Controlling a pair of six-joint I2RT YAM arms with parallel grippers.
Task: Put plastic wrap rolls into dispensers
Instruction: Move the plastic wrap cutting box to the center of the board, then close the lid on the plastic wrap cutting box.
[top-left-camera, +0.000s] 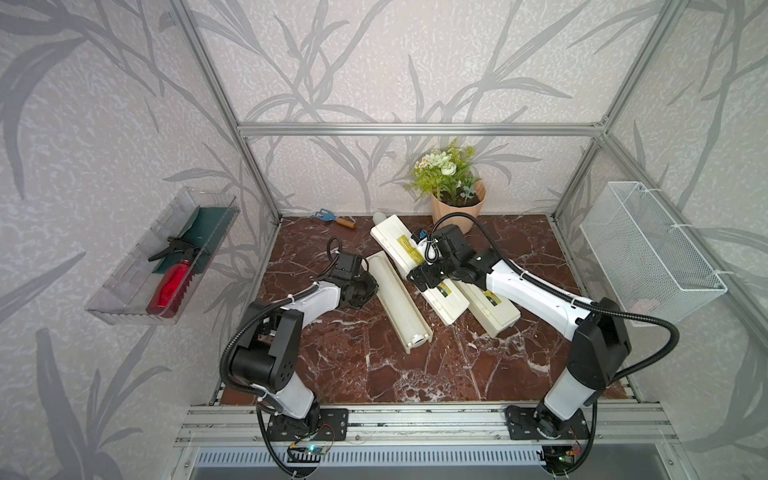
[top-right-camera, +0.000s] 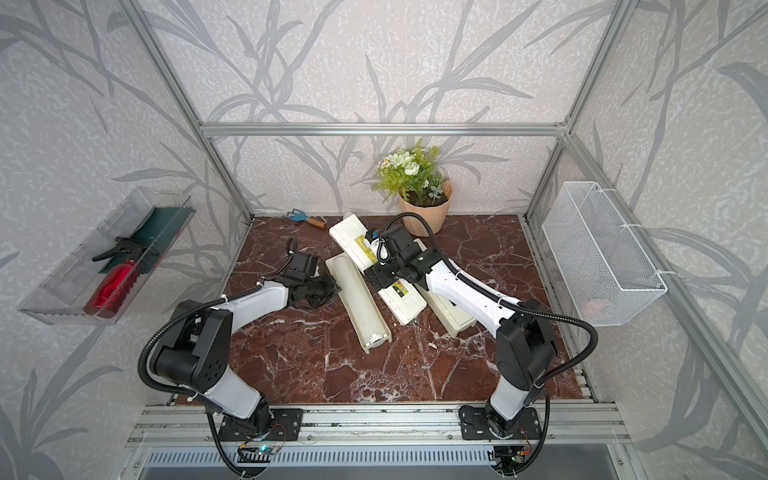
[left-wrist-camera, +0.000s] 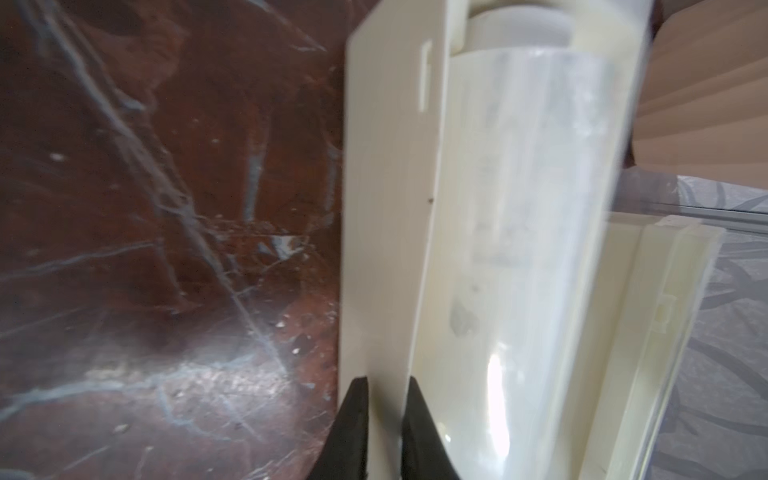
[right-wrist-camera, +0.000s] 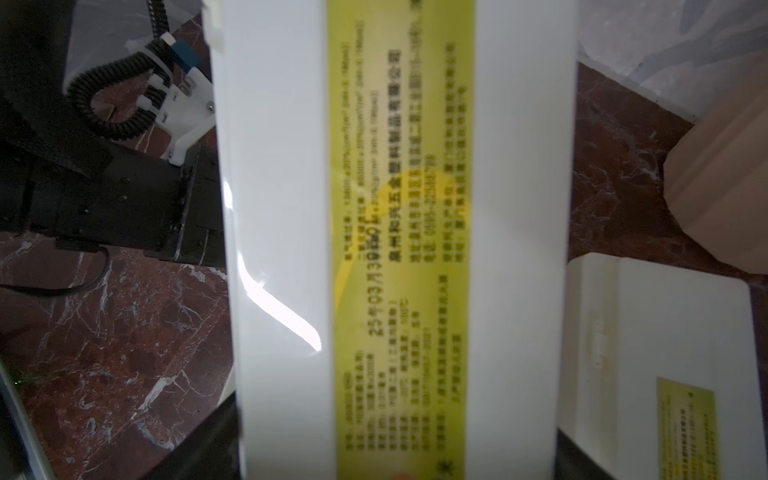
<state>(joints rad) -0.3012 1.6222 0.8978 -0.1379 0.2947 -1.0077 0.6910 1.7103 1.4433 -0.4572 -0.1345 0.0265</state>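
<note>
The left claw pinches the open dispenser rim; the right claw clamps the lid, parallel, right of the roll.

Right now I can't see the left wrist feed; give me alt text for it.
The left gripper is shut on the thin cream side flange of an open dispenser, one black fingertip on each face of it. A glossy plastic wrap roll lies along the dispenser's trough, with the red-brown marble table beside it.
</note>
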